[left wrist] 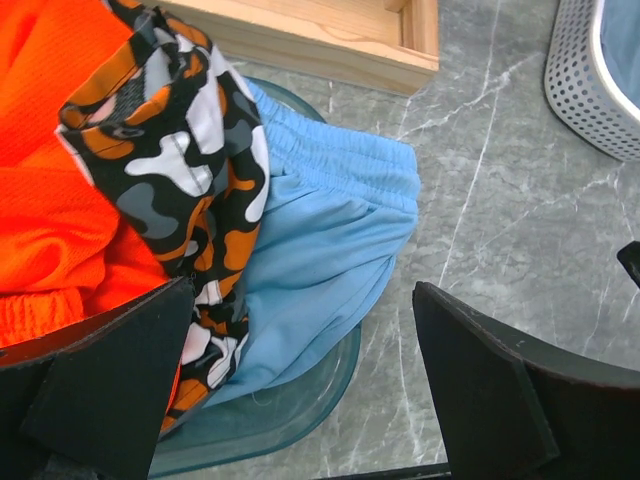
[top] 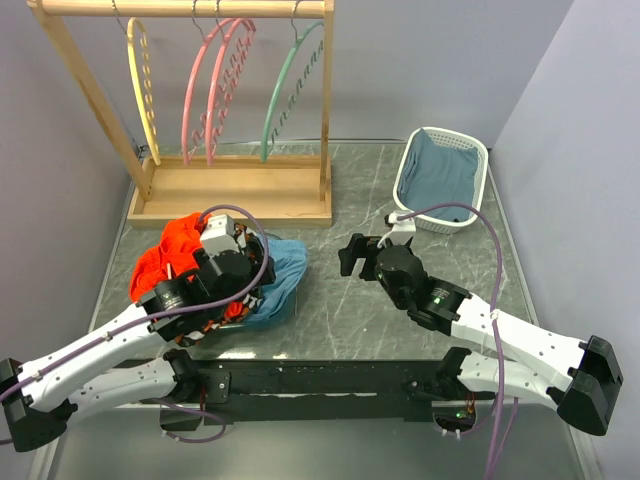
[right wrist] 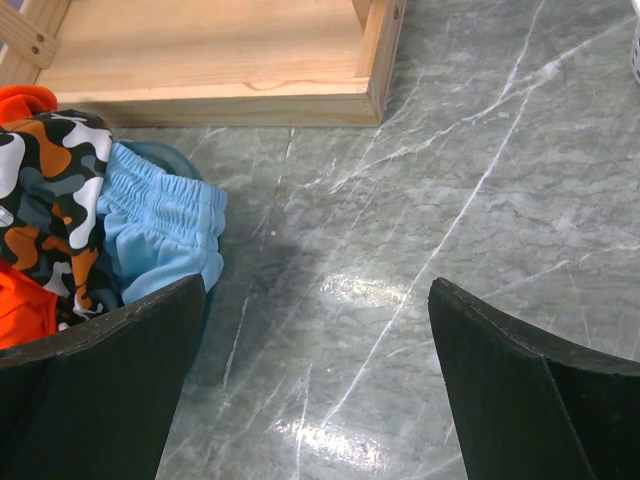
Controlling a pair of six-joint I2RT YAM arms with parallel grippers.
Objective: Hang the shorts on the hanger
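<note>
The orange-red shorts [top: 168, 250] lie crumpled at the left of a clothes pile in a shallow teal glass bowl [left wrist: 290, 405]. They also show in the left wrist view [left wrist: 50, 180] and at the left edge of the right wrist view [right wrist: 20, 310]. The teal-green hanger [top: 290, 85] hangs at the right end of the wooden rack. My left gripper [top: 252, 262] hovers open and empty over the pile [left wrist: 300, 390]. My right gripper [top: 350, 255] is open and empty over bare table right of the pile [right wrist: 320, 380].
A black-orange-white patterned garment [left wrist: 190, 170] and a light blue garment [left wrist: 320, 240] share the bowl. The wooden rack [top: 230, 190] holds a yellow hanger [top: 145, 80] and two pink hangers [top: 215, 85]. A white basket [top: 450, 133] with blue cloth stands at the back right.
</note>
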